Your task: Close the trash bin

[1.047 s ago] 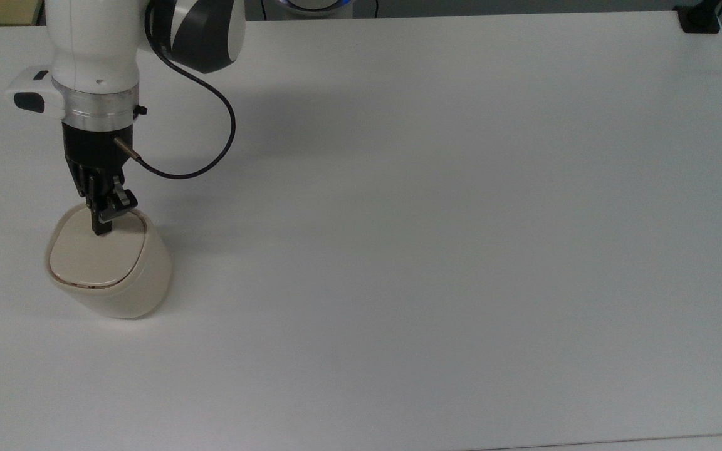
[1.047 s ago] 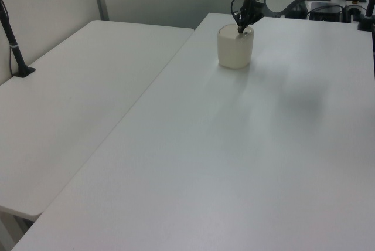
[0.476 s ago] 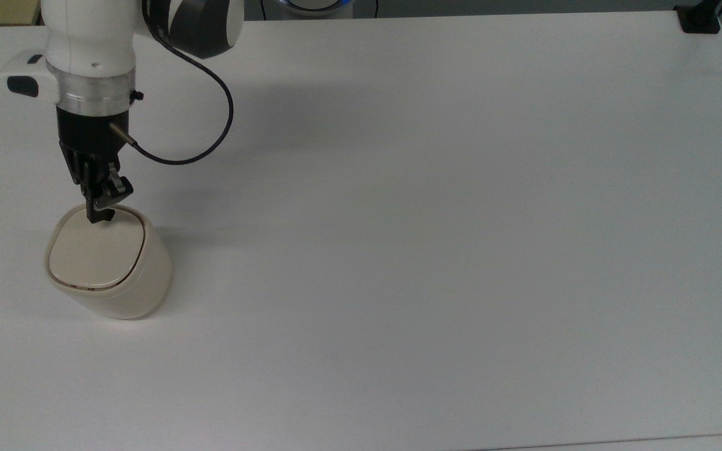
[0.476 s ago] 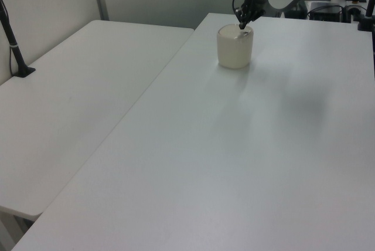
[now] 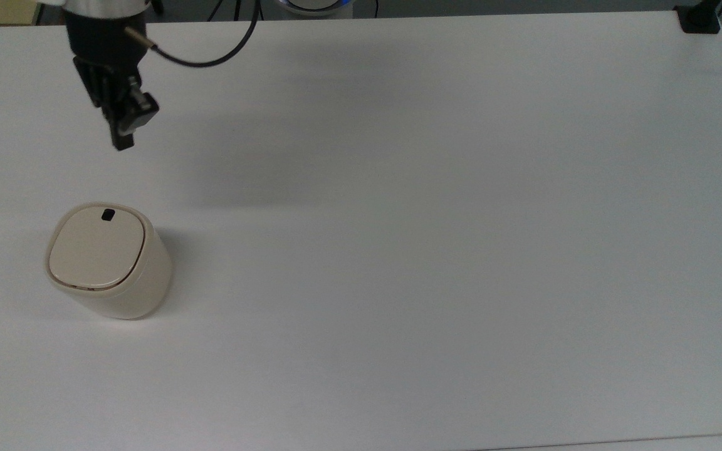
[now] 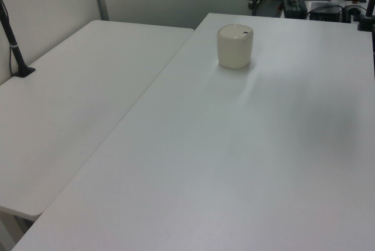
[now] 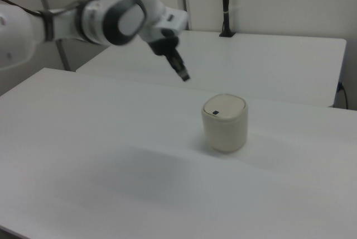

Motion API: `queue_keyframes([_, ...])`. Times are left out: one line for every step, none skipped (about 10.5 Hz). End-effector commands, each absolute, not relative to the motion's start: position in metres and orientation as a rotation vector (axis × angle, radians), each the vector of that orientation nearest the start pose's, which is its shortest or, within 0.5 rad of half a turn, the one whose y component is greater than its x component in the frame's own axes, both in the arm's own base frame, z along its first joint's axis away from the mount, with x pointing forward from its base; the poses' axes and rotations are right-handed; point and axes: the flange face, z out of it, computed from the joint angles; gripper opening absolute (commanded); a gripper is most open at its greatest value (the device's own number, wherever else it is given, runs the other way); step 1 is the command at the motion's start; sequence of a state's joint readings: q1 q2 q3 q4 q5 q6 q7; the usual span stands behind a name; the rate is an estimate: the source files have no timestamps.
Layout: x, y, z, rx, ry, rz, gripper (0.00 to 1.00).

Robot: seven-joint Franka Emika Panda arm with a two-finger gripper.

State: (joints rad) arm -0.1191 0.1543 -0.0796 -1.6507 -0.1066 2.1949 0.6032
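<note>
Since a moment ago, when my tip pressed on the lid, I have risen well clear, so the closing looks done. On the white table [image 5: 436,219] stands the trash bin [image 5: 129,288], lid flat, near the top view's left edge. My gripper [image 5: 124,139] hangs above, fingers together, holding nothing.

White robot arm [image 5: 104,6] cut off by top view's upper edge, only black two-finger gripper [image 5: 124,141] & cable in frame; right view: gripper [image 7: 184,77] motion-blurred, finger gap can't tell
</note>
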Motion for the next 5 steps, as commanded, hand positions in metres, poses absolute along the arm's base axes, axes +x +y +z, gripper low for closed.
queue_keyframes([0.594, -0.063, 0.595, -2.95, 1.021, -0.442, 0.02])
queue_keyframes([0.585, -0.039, 0.602, -2.959, 0.97, -0.382, 0.04])
queue_keyframes([0.577, -0.016, 0.606, -2.991, 0.901, -0.331, 0.19])
queue_keyframes([0.567, -0.001, 0.611, -3.014, 0.838, -0.27, 0.57])
queue_keyframes([0.557, 0.015, 0.616, -3.011, 0.782, -0.199, 0.85])
